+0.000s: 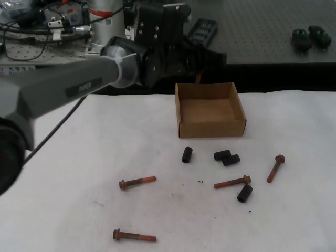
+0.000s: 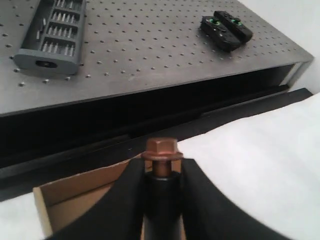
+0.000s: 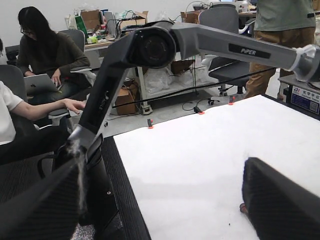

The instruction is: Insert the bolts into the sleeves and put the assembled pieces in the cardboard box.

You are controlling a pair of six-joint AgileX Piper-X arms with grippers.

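My left gripper [image 2: 161, 200] is shut on a black sleeve [image 2: 161, 192] with a rusty bolt [image 2: 161, 150] through it, head up. It hangs over the back edge of the open cardboard box [image 2: 70, 195]. In the high view that arm comes in from the left, and its gripper [image 1: 202, 59] is above the box [image 1: 210, 127]. On the white cloth in front lie several loose bolts [image 1: 137, 182] [image 1: 231, 182] and several black sleeves [image 1: 187, 155] [image 1: 244, 193]. My right gripper [image 3: 165, 210] is open over the white cloth, with nothing between its fingers.
Behind the box runs a dark perforated bench [image 1: 262, 31] carrying a bit case [image 1: 202, 30] and two green-black parts [image 1: 312, 37]. The left arm's long link [image 3: 220, 45] crosses high above the cloth. A bolt end [image 3: 242, 207] lies near one right finger.
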